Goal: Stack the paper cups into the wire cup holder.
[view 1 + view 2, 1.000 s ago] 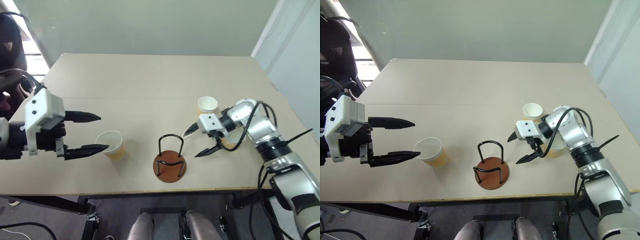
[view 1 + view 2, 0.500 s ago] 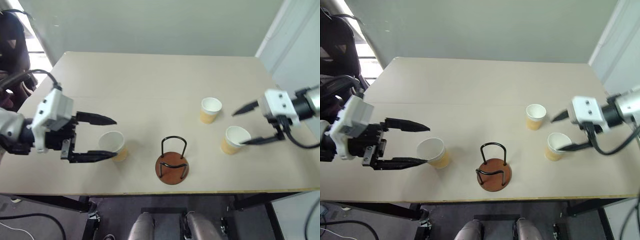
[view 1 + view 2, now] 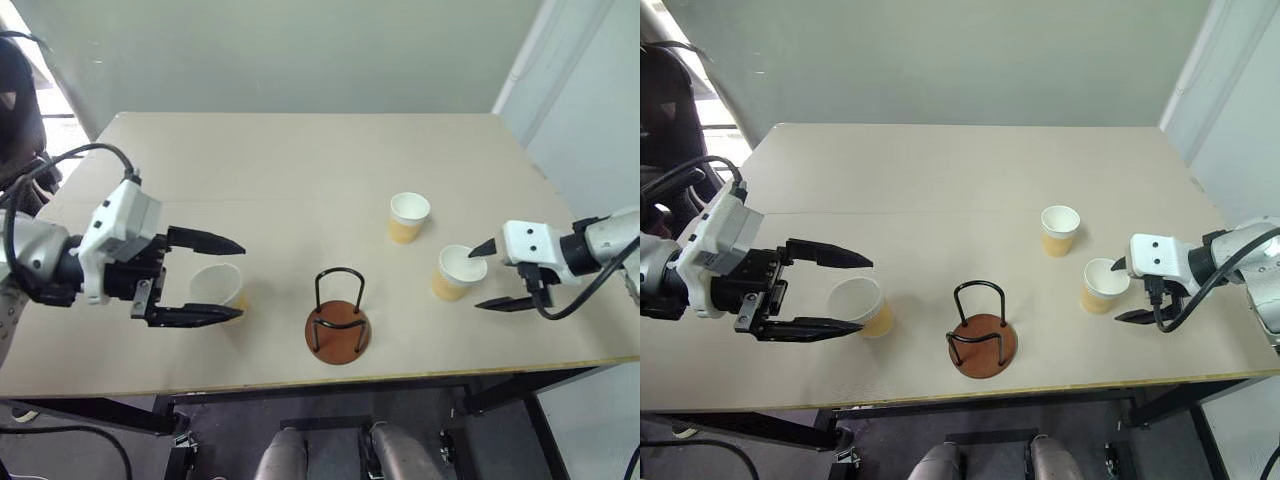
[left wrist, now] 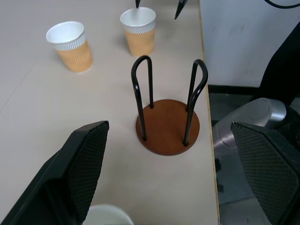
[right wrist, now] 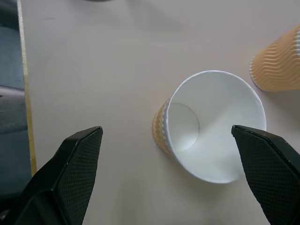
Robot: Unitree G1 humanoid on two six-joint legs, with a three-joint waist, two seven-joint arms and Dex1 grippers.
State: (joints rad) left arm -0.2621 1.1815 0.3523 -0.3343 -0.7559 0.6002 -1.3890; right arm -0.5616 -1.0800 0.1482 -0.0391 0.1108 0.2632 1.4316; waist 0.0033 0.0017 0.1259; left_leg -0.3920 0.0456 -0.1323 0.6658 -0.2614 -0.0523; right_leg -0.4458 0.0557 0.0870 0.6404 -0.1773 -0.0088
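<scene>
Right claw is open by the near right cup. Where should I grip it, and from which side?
Grip the cup across its ribbed side wall below the rim, coming in level from its right, where the right claw already faces it. It stands upright and tapers downward, so a high grip probably slips least.

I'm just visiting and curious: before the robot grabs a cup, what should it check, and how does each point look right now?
1. Right gripper open: ok.
2. Left gripper open: ok.
3. Near right cup upright between the right fingers: ok.
4. Left cup upright between the left fingers: ok.
5. Wire cup holder empty and standing: ok.
6. Fingers already touching a cup: cannot tell.
</scene>
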